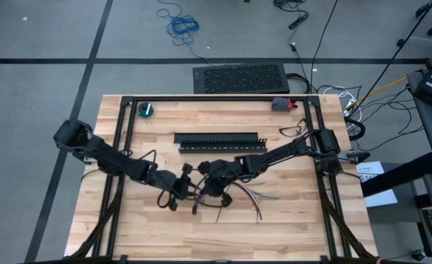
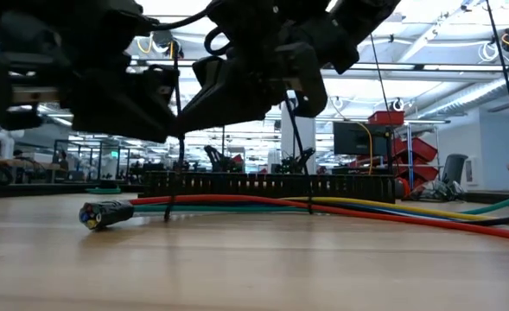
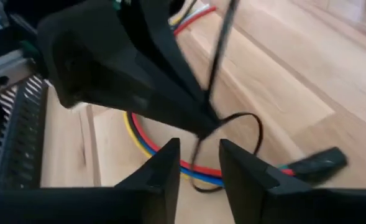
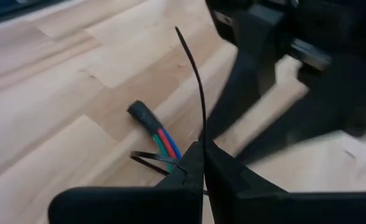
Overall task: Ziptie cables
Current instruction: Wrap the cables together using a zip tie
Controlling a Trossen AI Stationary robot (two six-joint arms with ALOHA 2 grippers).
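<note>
We are mid-tie: the right gripper has its fingers clenched on a ziptie looped round the cables, which lie mid-bench in front of the duct. Facing it, the left gripper has its fingers parted and empty, the loop just beyond them. Next, we judge, the left must catch the free tail and pull. The ziptie's head is hidden, so whether the tail is threaded is unclear.

Even bright overhead light; wrist views blurred, low view backlit
</note>
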